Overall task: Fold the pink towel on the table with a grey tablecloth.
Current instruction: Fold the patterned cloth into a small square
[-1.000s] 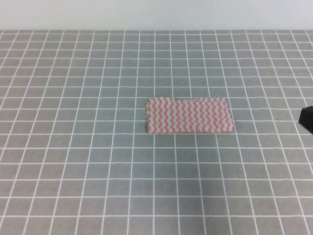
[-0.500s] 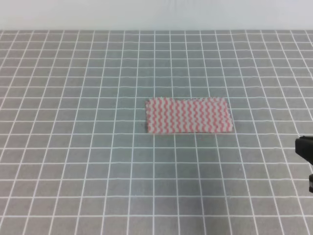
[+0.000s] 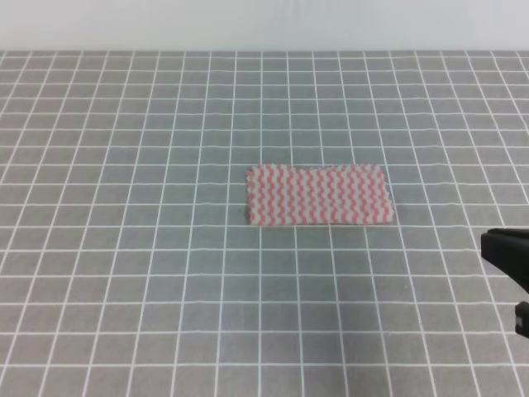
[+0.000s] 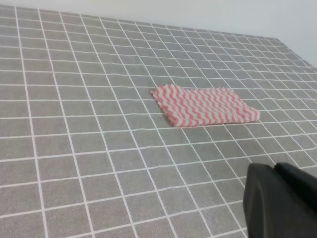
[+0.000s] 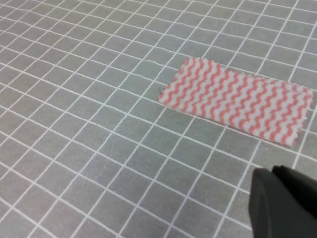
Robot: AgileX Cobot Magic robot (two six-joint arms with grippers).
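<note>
In the exterior high view, the pink towel (image 3: 320, 195) is seen lying flat as a wide rectangle near the middle of the desk (image 3: 124, 273), apparently folded once already; a further fold may be left. The right pincer (image 3: 508, 273) is seen at the right edge, well apart from the towel.

In the left wrist view, the left pincer (image 4: 282, 201) holds nothing; whether it is spread cannot be told.

In the right wrist view, the same holds for the right pincer.

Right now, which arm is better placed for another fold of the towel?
Probably right. The right gripper is in the high view, near the pink towel's right end; the left gripper is not in that view at all.
</note>
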